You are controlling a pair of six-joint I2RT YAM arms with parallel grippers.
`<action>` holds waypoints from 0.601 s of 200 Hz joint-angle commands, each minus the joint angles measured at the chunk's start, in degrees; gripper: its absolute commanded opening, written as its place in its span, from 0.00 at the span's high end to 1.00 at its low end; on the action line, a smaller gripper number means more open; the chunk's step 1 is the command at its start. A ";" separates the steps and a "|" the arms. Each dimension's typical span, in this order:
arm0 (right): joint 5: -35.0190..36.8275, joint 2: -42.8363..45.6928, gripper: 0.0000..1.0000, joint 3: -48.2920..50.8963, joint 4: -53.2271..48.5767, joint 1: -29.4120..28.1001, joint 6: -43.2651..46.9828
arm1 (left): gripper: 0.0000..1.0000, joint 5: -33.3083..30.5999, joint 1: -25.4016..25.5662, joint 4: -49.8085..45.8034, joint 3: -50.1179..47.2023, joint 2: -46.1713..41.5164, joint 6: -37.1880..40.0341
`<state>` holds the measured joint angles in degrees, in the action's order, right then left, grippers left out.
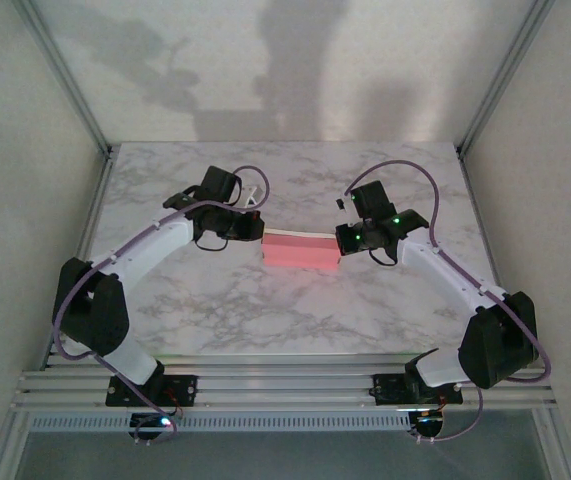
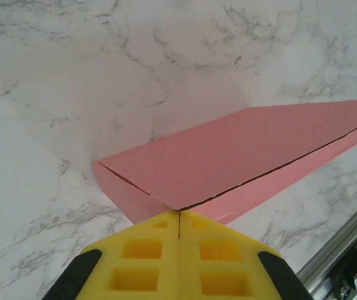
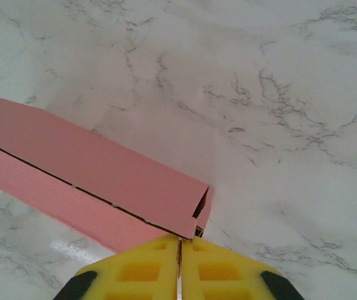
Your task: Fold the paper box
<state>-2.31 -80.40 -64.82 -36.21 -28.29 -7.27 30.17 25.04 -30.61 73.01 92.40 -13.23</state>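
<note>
The paper box (image 1: 300, 249) lies folded in the middle of the table, a raised pink shape with upright sides and a dark seam along its top. My left gripper (image 1: 256, 229) is at the box's left end. In the left wrist view its yellow pads (image 2: 147, 250) are pressed together, and the left gripper (image 2: 179, 214) tip touches the box's (image 2: 241, 150) near corner where the seam ends. My right gripper (image 1: 342, 241) is at the right end. It is shut too, and the right gripper (image 3: 179, 240) tip sits against the box's (image 3: 103, 169) end corner, where the end flap gapes slightly.
The marble table (image 1: 295, 320) spreads around the box. A small white object (image 1: 255, 196) lies behind the left wrist. Metal frame posts (image 1: 95, 140) and white walls enclose the back and sides. Aluminium rails (image 1: 285, 385) run along the near edge.
</note>
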 commanded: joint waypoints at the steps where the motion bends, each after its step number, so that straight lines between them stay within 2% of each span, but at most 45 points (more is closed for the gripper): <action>1: -1.21 -0.42 0.92 -0.40 0.94 -1.48 -0.90 | 0.98 1.86 1.81 1.75 -2.04 -0.20 -3.84; 81: -0.99 -0.97 0.93 -0.54 0.96 -1.84 -1.08 | 0.98 1.64 1.95 3.67 -4.68 -1.17 -6.36; 120: -0.86 -1.21 0.93 -0.72 0.91 -2.02 -1.17 | 0.99 4.17 1.82 5.71 -5.84 -1.76 -8.37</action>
<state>-1.08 -80.42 -64.82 -36.18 -28.77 -8.14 30.26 25.17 -25.10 69.28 90.76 -19.42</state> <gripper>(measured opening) 0.070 0.058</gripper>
